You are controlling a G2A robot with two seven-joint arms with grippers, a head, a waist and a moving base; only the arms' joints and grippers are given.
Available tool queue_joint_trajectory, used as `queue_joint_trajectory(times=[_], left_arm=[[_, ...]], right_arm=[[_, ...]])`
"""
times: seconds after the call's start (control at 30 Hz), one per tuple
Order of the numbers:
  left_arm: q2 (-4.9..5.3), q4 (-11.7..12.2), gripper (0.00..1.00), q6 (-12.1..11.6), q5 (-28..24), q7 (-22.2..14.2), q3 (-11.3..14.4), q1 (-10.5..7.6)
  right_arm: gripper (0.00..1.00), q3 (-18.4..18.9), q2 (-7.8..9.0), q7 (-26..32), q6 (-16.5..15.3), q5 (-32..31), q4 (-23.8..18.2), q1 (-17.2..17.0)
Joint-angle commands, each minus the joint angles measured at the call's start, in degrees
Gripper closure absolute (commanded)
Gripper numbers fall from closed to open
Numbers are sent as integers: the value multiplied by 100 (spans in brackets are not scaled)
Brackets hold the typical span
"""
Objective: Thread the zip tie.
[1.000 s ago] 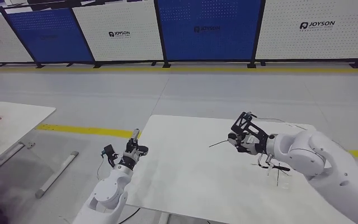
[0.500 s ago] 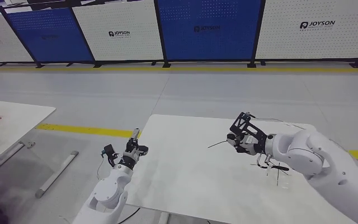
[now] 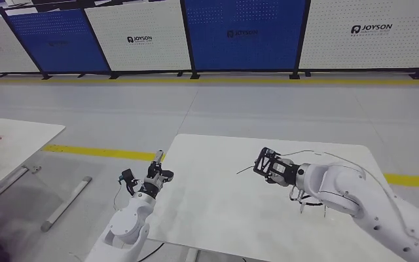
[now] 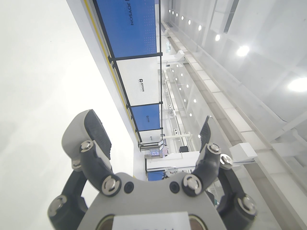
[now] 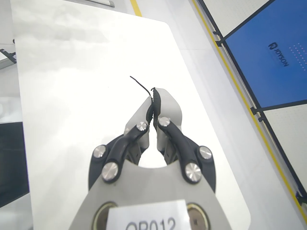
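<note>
2 end effectors work at 1 white desk point(image 3: 216, 203). The left end effector point(image 3: 158, 165) sits just outside the desk's left edge, closer to the far corner. Its fingers point(image 4: 97, 130) are spread wide, released, with nothing between them.

Farther in, the right end effector point(image 3: 259, 164) hangs over the desk's middle, somewhat toward the far edge. It is clenched on the zip tie point(image 5: 141, 86), the 2 pads pressed together around the black strap. In the right wrist view, 1 thin curved tail of the strap sticks out past the fingertips, and a short dark stub shows at the tip beside it. From the top view the zip tie point(image 3: 245, 170) reads as a fine dark line reaching from the end effector toward the desk's left side, above the desk surface.

Past the desk's far left corner, 1 yellow floor line point(image 3: 98, 152) runs across the grey floor. A second white desk point(image 3: 26, 137) stands well apart to the left. Well beyond the desk's far edge, blue and white perforated panels point(image 3: 242, 33) stand in a row.
</note>
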Motion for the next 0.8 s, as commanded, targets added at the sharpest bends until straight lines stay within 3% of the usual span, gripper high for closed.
queue_joint_trajectory(times=[0.0, 0.57, 0.77], left_arm=[[0, 0, 0, 0, 0, 0, 0, 0], [0, 0, 0, 0, 0, 0, 0, 0], [0, 0, 0, 0, 0, 0, 0, 0]], right_arm=[[100, 23, 0, 25, 0, 6, -5, -7], [100, 23, 0, 25, 0, 6, -5, -7], [100, -142, 80, -1045, 0, -687, 13, -46]])
